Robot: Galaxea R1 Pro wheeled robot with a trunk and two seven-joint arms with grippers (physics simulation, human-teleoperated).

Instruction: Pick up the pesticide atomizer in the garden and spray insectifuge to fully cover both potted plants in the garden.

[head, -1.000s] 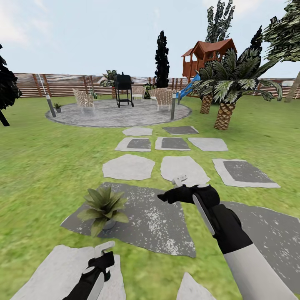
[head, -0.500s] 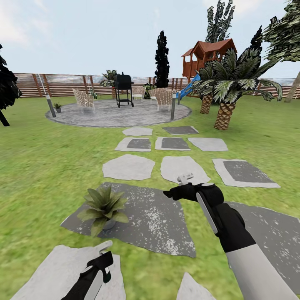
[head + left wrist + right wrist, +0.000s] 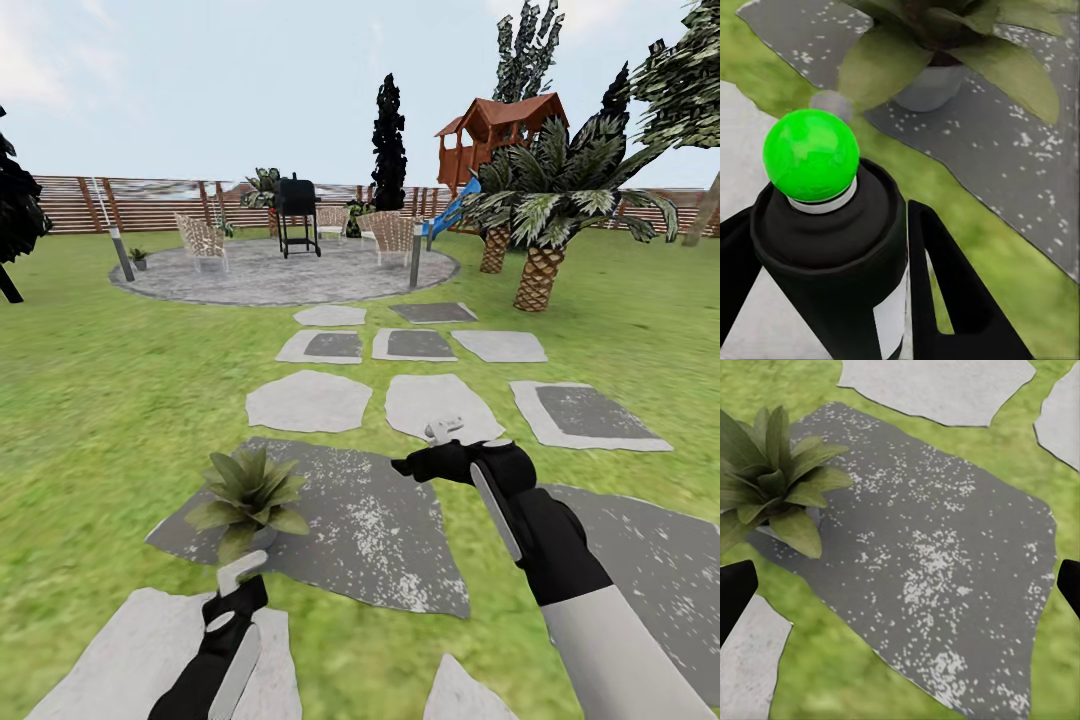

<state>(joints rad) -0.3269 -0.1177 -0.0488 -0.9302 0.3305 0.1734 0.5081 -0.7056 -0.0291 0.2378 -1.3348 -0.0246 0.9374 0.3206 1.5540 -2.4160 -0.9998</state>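
Observation:
My left gripper (image 3: 236, 598) is shut on the pesticide atomizer (image 3: 840, 262), a black bottle with a white label and a bright green ball tip. It is held low over a pale paving stone, its tip towards a potted plant (image 3: 248, 492) in a small grey pot (image 3: 931, 84) a short way ahead. That plant stands at the left end of a dark speckled slab (image 3: 370, 530). My right gripper (image 3: 420, 452) hangs open above the same slab, right of the plant (image 3: 772, 484), with nothing between its fingers. A second small potted plant (image 3: 138, 258) stands far off on the garden's round patio.
Stepping stones (image 3: 310, 400) lead over the lawn to a round paved patio (image 3: 280, 275) with a black grill (image 3: 297, 212), wicker chairs and grey bollard lamps (image 3: 121, 252). Palms (image 3: 540, 215) and a wooden playhouse (image 3: 492, 135) stand at the right. A slat fence (image 3: 140, 205) closes the back.
My left gripper has risen and moved forward with the atomizer, closer to the near plant. My right gripper shifted a little to the right, then stayed put.

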